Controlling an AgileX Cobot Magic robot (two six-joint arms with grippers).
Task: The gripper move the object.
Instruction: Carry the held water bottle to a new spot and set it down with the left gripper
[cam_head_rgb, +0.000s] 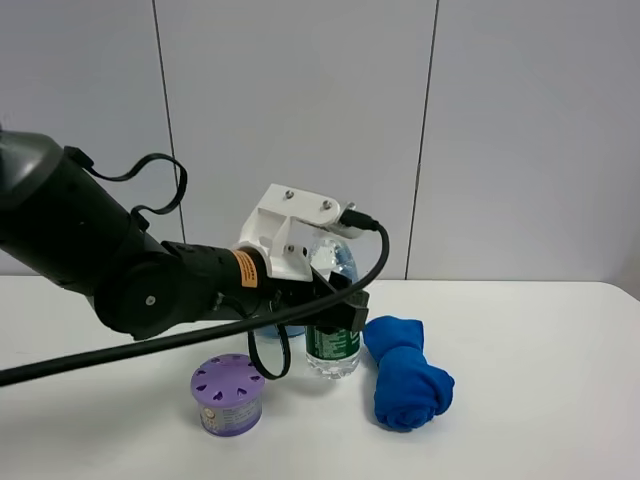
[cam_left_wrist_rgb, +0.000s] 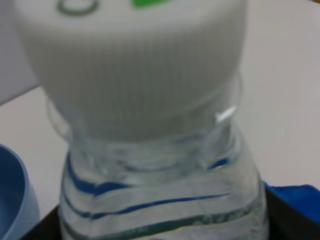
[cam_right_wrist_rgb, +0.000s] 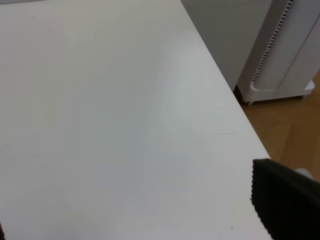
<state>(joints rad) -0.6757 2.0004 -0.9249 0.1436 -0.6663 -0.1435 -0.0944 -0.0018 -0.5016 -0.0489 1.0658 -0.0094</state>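
Note:
The small clear water bottle (cam_head_rgb: 333, 345) with a green label is held upright just above the white table (cam_head_rgb: 540, 400). My left gripper (cam_head_rgb: 336, 308), black jaws on a white housing, reaches in from the left and is closed around the bottle's upper body. The left wrist view shows the bottle (cam_left_wrist_rgb: 150, 165) very close, with its white cap (cam_left_wrist_rgb: 135, 65) on top and a black jaw at each lower corner against its sides. My right gripper (cam_right_wrist_rgb: 127, 210) is out of the exterior view; it hangs over bare table with its fingers (cam_right_wrist_rgb: 285, 200) far apart, holding nothing.
A purple round container (cam_head_rgb: 228, 393) stands front left of the bottle. A rolled blue cloth (cam_head_rgb: 405, 375) lies just to the bottle's right. A blue bowl (cam_left_wrist_rgb: 12, 200) sits right beside the bottle, mostly hidden behind my arm. The table edge (cam_right_wrist_rgb: 235, 115) and a white appliance (cam_right_wrist_rgb: 285, 55) show in the right wrist view.

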